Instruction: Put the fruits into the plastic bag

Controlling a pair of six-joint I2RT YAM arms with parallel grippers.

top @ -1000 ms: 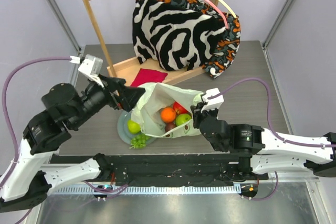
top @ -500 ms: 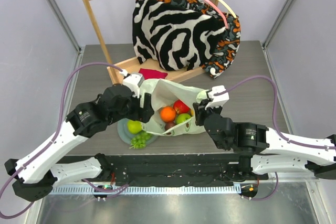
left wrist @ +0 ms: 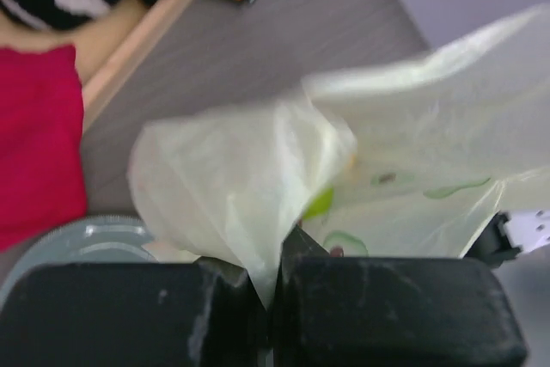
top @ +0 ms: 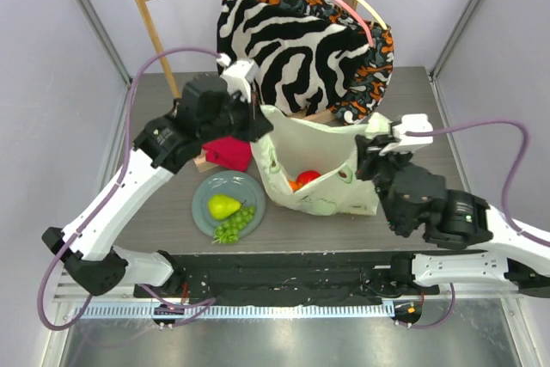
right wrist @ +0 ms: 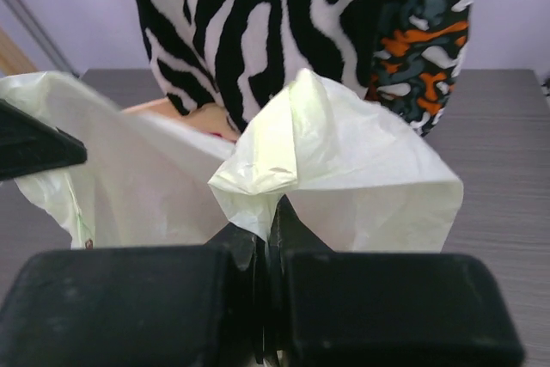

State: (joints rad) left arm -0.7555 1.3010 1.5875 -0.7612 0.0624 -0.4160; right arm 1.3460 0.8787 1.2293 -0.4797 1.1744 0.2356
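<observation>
left gripper [left wrist: 271, 283] high, jaws pinched; right gripper [right wrist: 270, 242] high, jaws pinched

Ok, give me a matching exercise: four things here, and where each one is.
1 pear
2 red apple
3 bag
4 red cloth

A pinched by left gripper and right gripper
B on the plate
C in the bag
D on the rack's base

Pairs: 1-B, 2-C, 3-A, 4-D

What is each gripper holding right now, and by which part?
Both hold the plastic bag: the left gripper pinches a bunched fold at its upper left edge, the right gripper a fold at its upper right edge.
</observation>
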